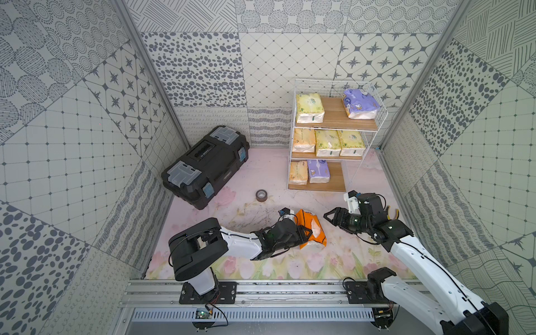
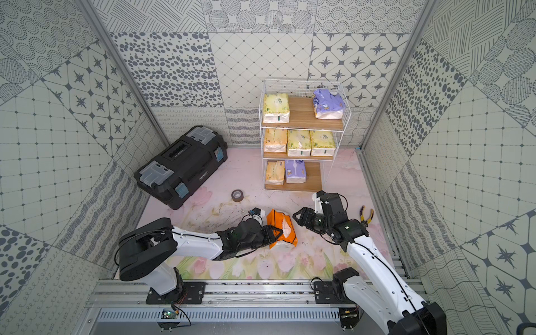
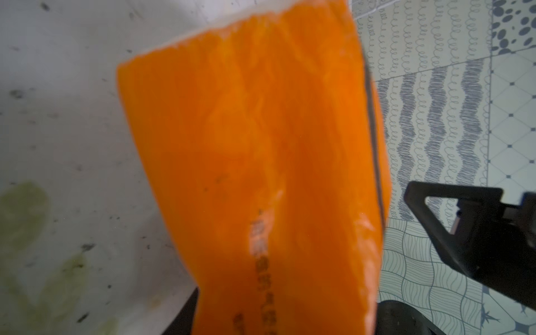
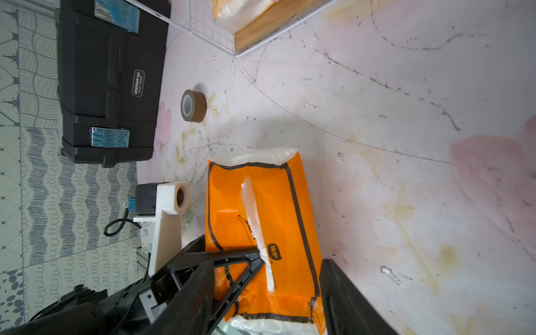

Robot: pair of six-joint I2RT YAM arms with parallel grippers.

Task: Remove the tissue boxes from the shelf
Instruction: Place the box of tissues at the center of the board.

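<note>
Orange tissue pack (image 1: 312, 230) lies off the shelf (image 1: 333, 182), on the desk (image 1: 261, 174) between the two arms. Left gripper (image 1: 307, 233) straddles it, one finger across its top face; pressing or loose, cannot tell. Right gripper (image 1: 330, 218) sits just beside the pack, jaws apart, empty. Seven other packs (image 1: 327, 142) occupy the shelf: two top, three middle, two bottom.

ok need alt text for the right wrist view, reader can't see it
An orange tissue pack lies on the scuffed floral mat, with the left end effector straddling one end. Beyond it sit a black toolbox, a roll of brown tape and a corner of the shelf.
</note>
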